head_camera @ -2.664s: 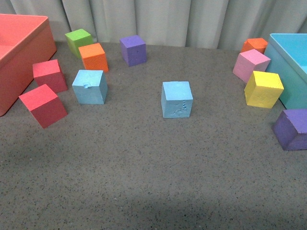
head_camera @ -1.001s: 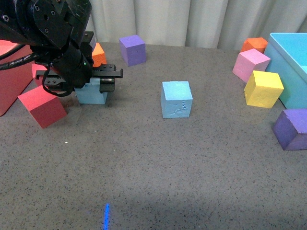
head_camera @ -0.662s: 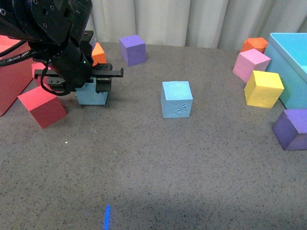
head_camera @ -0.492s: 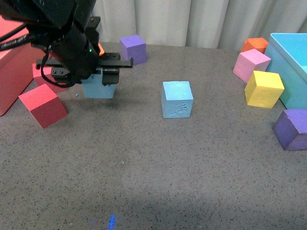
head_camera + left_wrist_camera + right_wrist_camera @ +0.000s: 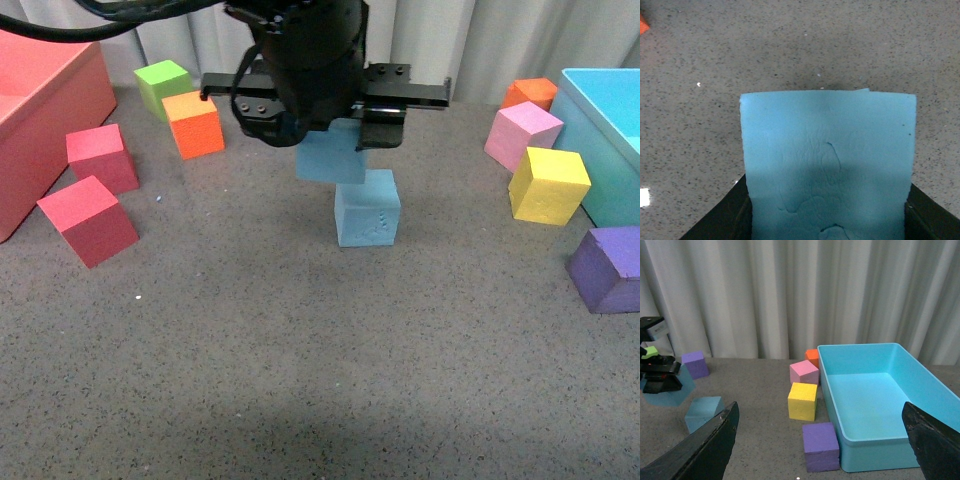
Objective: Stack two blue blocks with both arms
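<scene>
While the carried blue block (image 5: 330, 160) hangs clamped in the left tool (image 5: 333, 132), it sits above and left of the embossed blue block (image 5: 367, 210) on the desk (image 5: 300, 350). Recommended: centre and level it before lowering. Whether the blocks touch is unclear. The right tool (image 5: 819, 440) stands apart, empty.

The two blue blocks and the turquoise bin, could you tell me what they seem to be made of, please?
Lifted blue block: probably foam, matte, with shallow creases and dents across its face. Lower blue block: likely the same foam, matte, with marks pressed into its front. Turquoise bin: apparently moulded plastic, smooth with a slight sheen and a rounded rim.
</scene>
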Robot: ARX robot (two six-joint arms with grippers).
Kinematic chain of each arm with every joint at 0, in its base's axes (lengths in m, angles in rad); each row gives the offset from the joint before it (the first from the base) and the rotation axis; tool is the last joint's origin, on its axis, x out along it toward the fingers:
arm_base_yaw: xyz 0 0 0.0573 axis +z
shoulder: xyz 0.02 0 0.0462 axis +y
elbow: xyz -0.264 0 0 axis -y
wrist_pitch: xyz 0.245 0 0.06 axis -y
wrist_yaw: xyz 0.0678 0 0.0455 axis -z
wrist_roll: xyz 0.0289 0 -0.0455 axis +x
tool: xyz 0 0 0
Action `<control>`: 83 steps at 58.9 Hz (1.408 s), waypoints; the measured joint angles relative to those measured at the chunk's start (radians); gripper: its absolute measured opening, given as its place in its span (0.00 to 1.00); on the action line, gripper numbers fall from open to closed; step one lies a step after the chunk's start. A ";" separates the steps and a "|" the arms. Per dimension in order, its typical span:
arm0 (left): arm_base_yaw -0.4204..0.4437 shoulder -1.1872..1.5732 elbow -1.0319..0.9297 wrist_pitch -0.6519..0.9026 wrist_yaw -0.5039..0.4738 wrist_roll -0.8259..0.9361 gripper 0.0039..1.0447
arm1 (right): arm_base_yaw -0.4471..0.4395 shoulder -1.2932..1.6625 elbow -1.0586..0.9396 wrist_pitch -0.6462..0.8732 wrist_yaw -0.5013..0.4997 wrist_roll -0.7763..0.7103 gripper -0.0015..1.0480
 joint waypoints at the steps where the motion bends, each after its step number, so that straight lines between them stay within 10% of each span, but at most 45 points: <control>1: -0.003 0.004 0.006 -0.001 0.000 -0.001 0.47 | 0.000 0.000 0.000 0.000 0.000 0.000 0.91; 50: -0.045 0.183 0.187 -0.066 -0.043 -0.018 0.47 | 0.000 0.000 0.000 0.000 0.000 0.000 0.91; 70: -0.044 0.180 0.192 -0.085 -0.031 -0.011 0.94 | 0.000 0.000 0.000 0.000 0.000 0.000 0.91; 83: -0.041 0.121 0.145 -0.065 -0.017 -0.016 0.94 | 0.000 0.000 0.000 0.000 0.000 0.000 0.91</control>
